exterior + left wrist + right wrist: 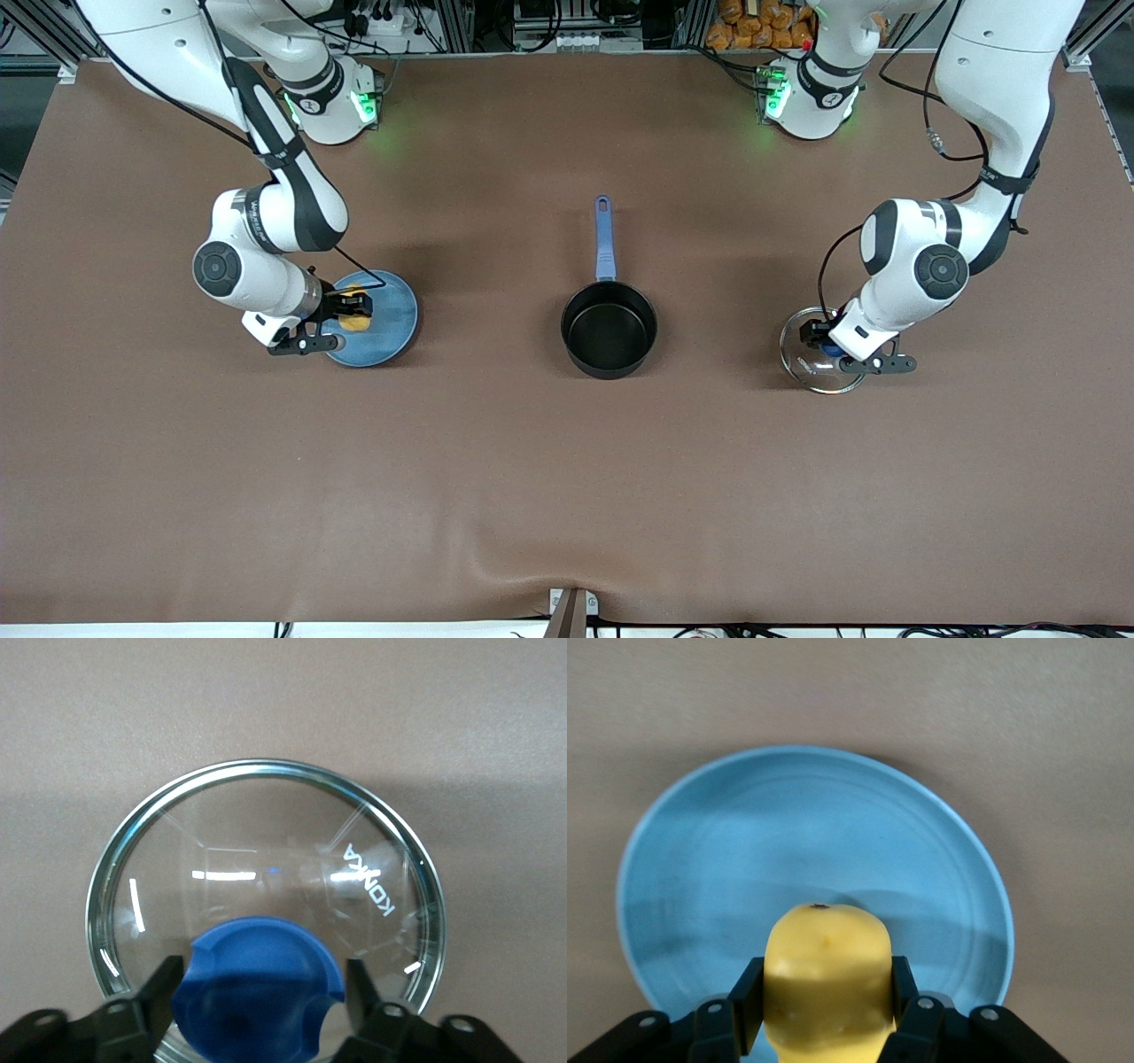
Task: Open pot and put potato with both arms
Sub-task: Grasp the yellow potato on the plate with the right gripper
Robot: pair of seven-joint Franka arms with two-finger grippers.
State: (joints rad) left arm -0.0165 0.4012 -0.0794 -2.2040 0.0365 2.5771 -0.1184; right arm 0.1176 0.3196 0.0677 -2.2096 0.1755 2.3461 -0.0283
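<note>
The black pot (609, 330) stands open at the table's middle, its blue handle (604, 237) pointing toward the robots' bases. Its glass lid (808, 370) is low at the table toward the left arm's end. My left gripper (828, 347) is opening around the lid's blue knob (257, 983); the clear glass (266, 859) shows in the left wrist view with the gripper (263, 992) around the knob. My right gripper (353, 310) is shut on the yellow potato (356, 321), just over the light-blue plate (397, 321). The right wrist view shows the gripper (826, 992), the potato (826, 961) and the plate (788, 842).
The brown table mat (567, 496) spreads wide nearer to the front camera. The pot sits between the plate and the lid, well apart from both. Boxes and cables stand past the table edge by the bases.
</note>
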